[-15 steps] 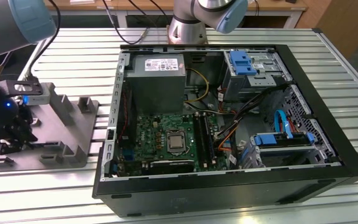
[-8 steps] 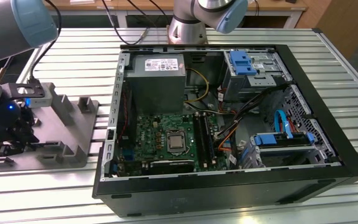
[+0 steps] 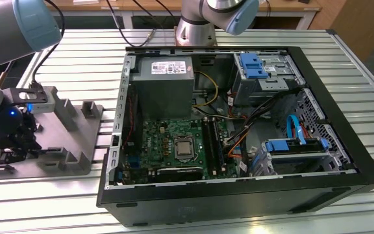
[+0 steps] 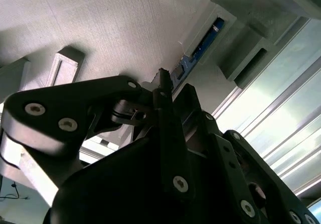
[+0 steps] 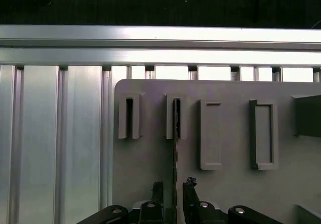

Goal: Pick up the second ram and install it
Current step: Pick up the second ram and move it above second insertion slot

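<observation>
The second ram (image 5: pixel 175 133) is a thin dark strip standing on edge in a slot of the grey fixture tray (image 5: pixel 225 184). In the second wrist view the ram (image 4: pixel 203 45) shows a blue patch inside that slot. My gripper (image 5: pixel 173 186) straddles the ram's near end, one black finger on each side with a small gap to each, so it is open. In the exterior view the gripper (image 3: pixel 8 146) hangs low over the fixture tray (image 3: pixel 76 141) at the exterior view's left.
An open computer case (image 3: pixel 343 146) lies to the exterior view's right of the tray, its motherboard (image 3: pixel 174 146) and memory slots (image 3: pixel 212 141) exposed. Raised blocks (image 3: pixel 89 112) stand on the tray. The ribbed aluminium table (image 3: pixel 44 209) runs under everything.
</observation>
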Available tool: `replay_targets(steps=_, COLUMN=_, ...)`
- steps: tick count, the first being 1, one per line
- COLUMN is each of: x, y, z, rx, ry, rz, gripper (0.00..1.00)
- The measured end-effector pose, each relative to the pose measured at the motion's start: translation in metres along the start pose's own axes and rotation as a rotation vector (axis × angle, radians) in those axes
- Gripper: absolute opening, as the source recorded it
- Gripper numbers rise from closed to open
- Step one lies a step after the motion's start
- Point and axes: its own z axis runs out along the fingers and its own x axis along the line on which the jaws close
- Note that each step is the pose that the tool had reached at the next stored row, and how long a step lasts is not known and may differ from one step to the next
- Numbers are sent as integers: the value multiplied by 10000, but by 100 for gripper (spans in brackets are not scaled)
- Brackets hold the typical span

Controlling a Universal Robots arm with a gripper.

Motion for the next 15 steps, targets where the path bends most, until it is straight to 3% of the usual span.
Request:
replay_targets(steps=5, x=0, y=0, z=1, rx=0, ry=0, rz=0, gripper=28)
replay_targets(steps=9, x=0, y=0, z=2, rx=1, ry=0, rz=0, gripper=14)
replay_targets(steps=15, x=0, y=0, z=4, rx=0, ry=0, rz=-1, gripper=14)
